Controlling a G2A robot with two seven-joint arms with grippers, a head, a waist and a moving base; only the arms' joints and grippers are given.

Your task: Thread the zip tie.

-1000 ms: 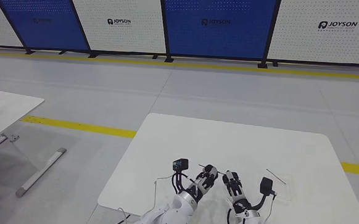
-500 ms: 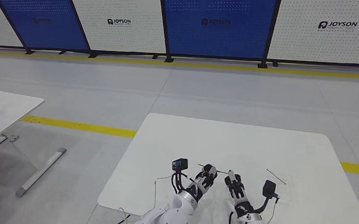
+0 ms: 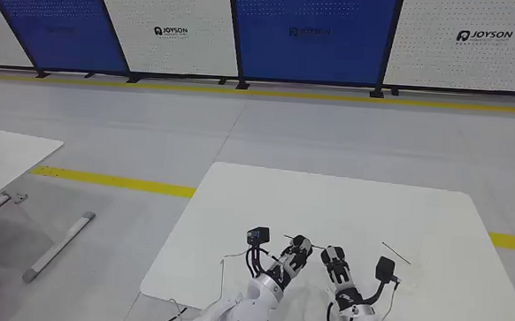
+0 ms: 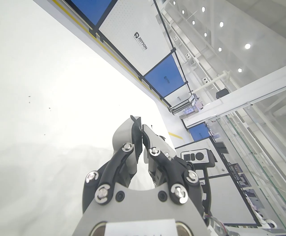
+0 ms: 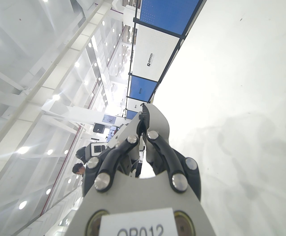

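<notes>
A thin black zip tie (image 3: 311, 244) spans the short gap between my two grippers near the front edge of the white table (image 3: 344, 201). My left gripper (image 3: 300, 244) is shut, with a black strip of the zip tie (image 4: 134, 118) sticking out past its tips (image 4: 141, 125). My right gripper (image 3: 329, 252) faces it from close by and is also shut (image 5: 143, 111). A small black sliver of the tie (image 5: 141, 104) pokes out at its tips. How much of the tie lies between the pads is hidden.
A second thin black zip tie (image 3: 395, 252) lies flat on the table to the right of the right arm. A blue and white panel fence (image 3: 309, 35) stands across the floor far behind.
The right arm dipped slightly toward the near edge, then came back a little. The left gripper has stayed shut, the right one has just closed from slightly open, and the tie between them has barely moved.
</notes>
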